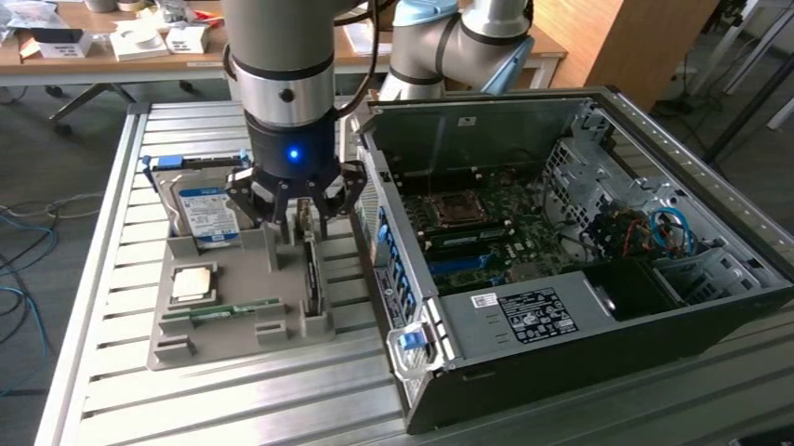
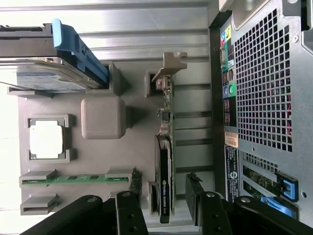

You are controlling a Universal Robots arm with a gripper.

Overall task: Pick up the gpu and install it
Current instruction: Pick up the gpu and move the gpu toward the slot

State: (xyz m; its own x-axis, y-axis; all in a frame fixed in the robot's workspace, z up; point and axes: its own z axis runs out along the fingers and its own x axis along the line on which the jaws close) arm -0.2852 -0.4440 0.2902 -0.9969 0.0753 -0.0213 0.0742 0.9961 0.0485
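Grey tray (image 1: 230, 339): gpu (image 2: 165, 161) upright in slot | hand (image 2: 165, 210) spread, straddling it

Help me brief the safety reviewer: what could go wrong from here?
1. The open hand hovers over the green circuit-board card with black fan, standing on edge in the grey plastic tray; an off-centre descent might land a finger on it.
2. The dark metal computer case sits close beside; the hand could clip it.
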